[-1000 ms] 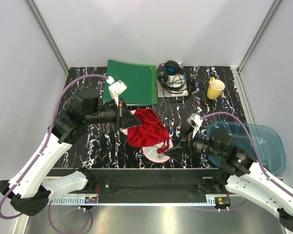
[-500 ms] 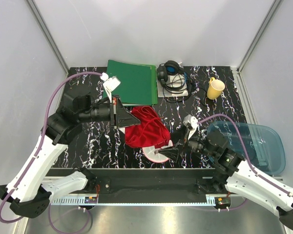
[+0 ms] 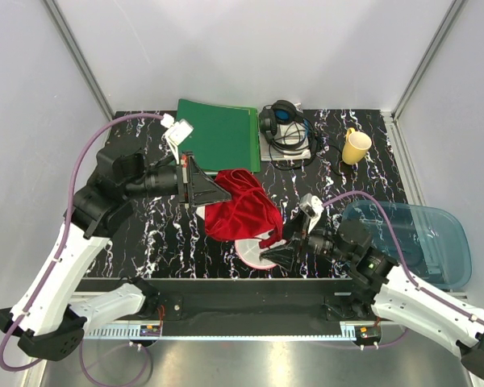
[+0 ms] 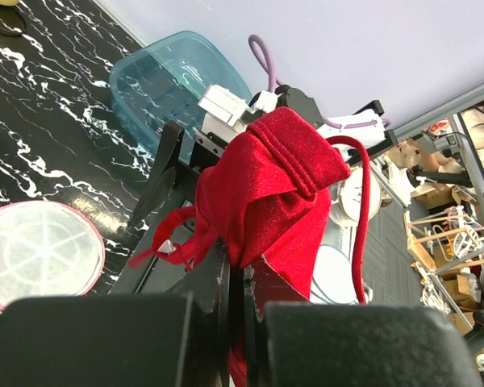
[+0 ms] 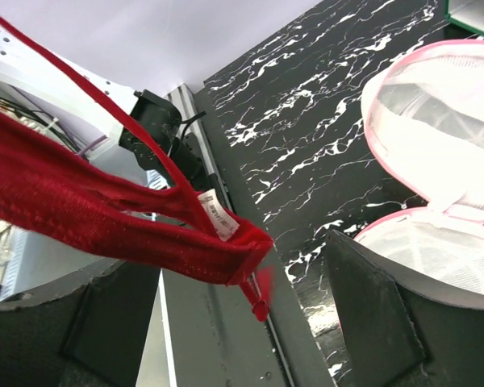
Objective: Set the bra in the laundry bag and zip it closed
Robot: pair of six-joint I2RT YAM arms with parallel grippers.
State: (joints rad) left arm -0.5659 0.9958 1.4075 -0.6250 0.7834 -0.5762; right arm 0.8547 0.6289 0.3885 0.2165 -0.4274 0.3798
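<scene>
Left gripper (image 3: pixel 223 195), clamped on the bra (image 3: pixel 242 211), lifts it; right gripper (image 3: pixel 276 255), spread wide, slides to the bag (image 3: pixel 250 251). Loading looks near.

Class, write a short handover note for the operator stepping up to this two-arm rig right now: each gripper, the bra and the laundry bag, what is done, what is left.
Left gripper: shut on the bra, holding it up off the table.
Right gripper: open, held well above the side of the laundry bag, with a bra strap dangling between its fingers.
Laundry bag: on the table near the front edge, unzipped, its two mesh halves parted.
Done: the bra is picked up and hangs partly over the bag.
Left: get the whole bra, straps included, inside the bag, then zip it closed.
</scene>
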